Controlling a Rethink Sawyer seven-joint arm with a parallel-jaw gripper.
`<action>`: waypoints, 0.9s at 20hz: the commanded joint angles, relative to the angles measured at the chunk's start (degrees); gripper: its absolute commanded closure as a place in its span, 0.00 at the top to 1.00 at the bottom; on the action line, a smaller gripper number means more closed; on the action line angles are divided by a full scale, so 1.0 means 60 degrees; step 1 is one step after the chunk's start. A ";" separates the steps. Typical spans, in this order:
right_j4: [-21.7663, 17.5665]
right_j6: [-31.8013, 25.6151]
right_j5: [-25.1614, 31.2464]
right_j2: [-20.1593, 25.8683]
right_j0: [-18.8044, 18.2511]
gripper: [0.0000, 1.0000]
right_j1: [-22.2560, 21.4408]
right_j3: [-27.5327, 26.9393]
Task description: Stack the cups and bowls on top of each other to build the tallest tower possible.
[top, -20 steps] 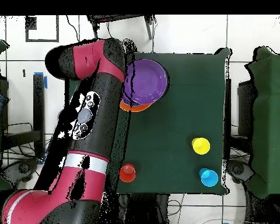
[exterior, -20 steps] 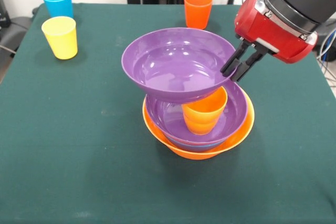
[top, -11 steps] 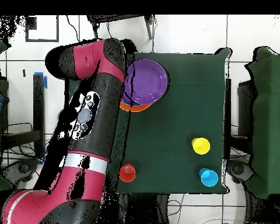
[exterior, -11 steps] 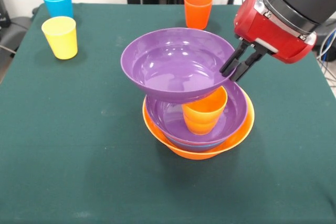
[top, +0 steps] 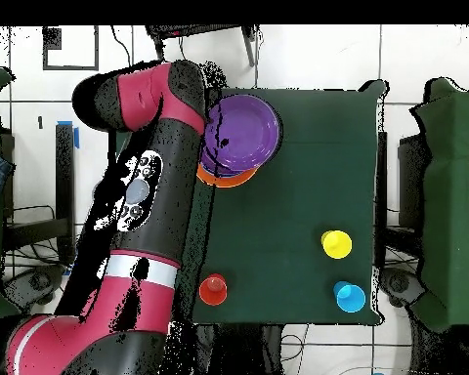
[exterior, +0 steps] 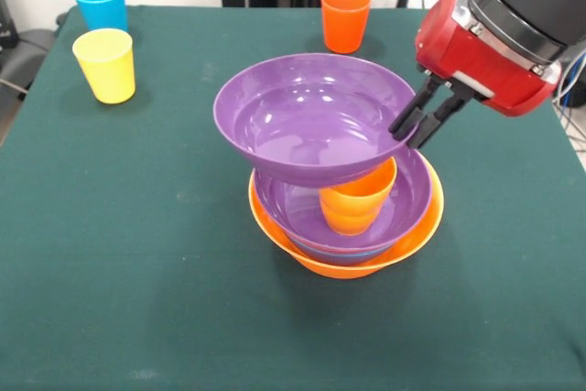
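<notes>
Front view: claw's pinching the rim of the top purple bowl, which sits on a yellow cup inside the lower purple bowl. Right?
Not quite: the cup under the top purple bowl is orange, not yellow. The front view shows it inside the lower purple bowl; the yellow cup stands apart near the table's corner. The rest holds: the claw is shut on that bowl's rim.

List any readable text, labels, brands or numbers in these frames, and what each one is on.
None readable.
Upper purple bowl, lower purple bowl, large orange bowl, orange cup inside the stack: plain, no markings.
Light blue cup, yellow cup, red-orange cup: plain.
Gripper and its red housing: no legible label.
Arm in the overhead view: pale patches on its side, too blurred to read.
</notes>
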 commanded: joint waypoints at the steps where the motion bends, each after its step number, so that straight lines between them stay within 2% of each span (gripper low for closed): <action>1: 0.0237 0.2213 0.1114 0.0260 0.0304 0.00 0.0303 -0.0599; 9: 0.0462 0.2488 0.1436 -0.0074 0.0408 0.00 0.0635 -0.1098; 18: 0.0594 0.2587 0.1194 -0.0066 0.0436 0.00 0.0623 -0.0965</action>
